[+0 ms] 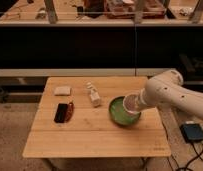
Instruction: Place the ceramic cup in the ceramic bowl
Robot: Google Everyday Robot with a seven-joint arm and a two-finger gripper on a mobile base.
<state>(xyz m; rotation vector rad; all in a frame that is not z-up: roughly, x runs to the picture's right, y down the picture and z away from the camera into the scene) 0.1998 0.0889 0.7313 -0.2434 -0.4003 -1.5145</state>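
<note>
The cup point(130, 103) hangs roughly upright in the air, mouth up, right over the right half of the green bowl point(120, 116). Gripper point(137, 102) is at the end of the white arm point(170, 92), reaching in from the right, hard up against the cup; it appears to have hold of it, though how the fingers stand I cannot tell. Bowl rests on the wooden table point(95, 135). Left of it, a white bottle-like figure point(93, 94); further left, a pale block point(62, 90) and a dark flat packet point(62, 112).
</note>
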